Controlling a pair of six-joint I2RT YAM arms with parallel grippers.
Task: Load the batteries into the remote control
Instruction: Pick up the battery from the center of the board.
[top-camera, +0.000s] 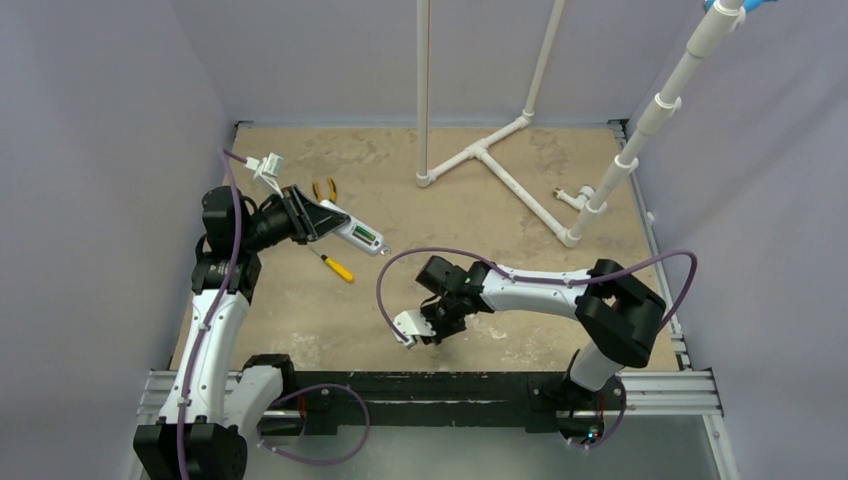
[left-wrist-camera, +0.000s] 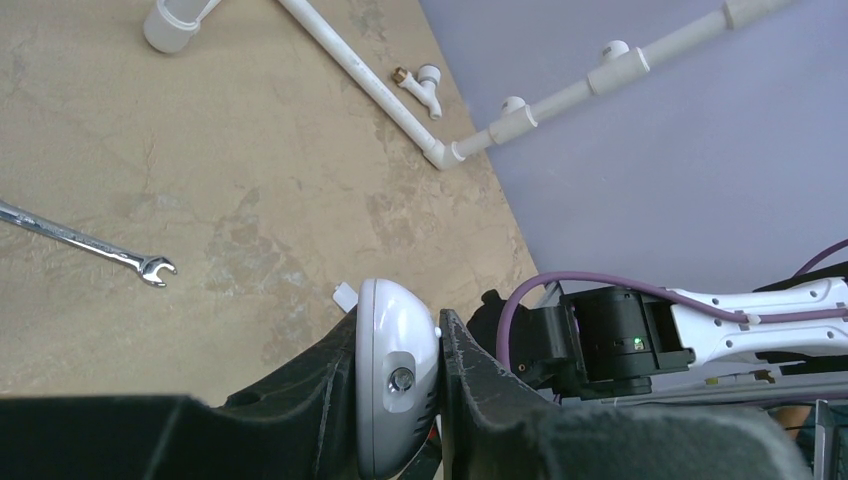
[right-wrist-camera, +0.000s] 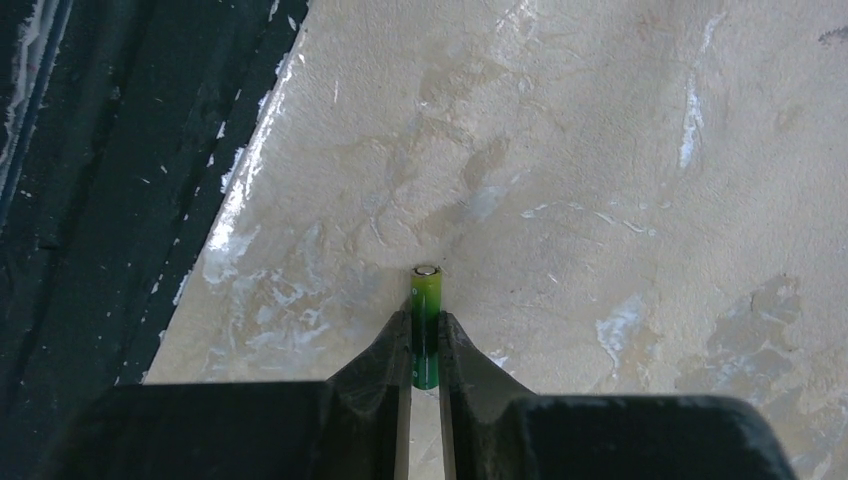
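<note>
On the left we see the left end effector (top-camera: 322, 218) clamped tight on the remote control (top-camera: 358, 234). Its fingers (left-wrist-camera: 325, 375) press on either side of the white handset, which is held out over the left half of the desk (top-camera: 300, 325). Just nearer to us, a yellow-handled screwdriver (top-camera: 337, 266) lies on the desk. Further right, close to the front edge, the right end effector (top-camera: 412, 332) is almost closed and pinches one green battery (right-wrist-camera: 427, 292) between its tips. The battery's metal end points away from the fingers. White pipes (top-camera: 500, 170) stand at the rear right.
</note>
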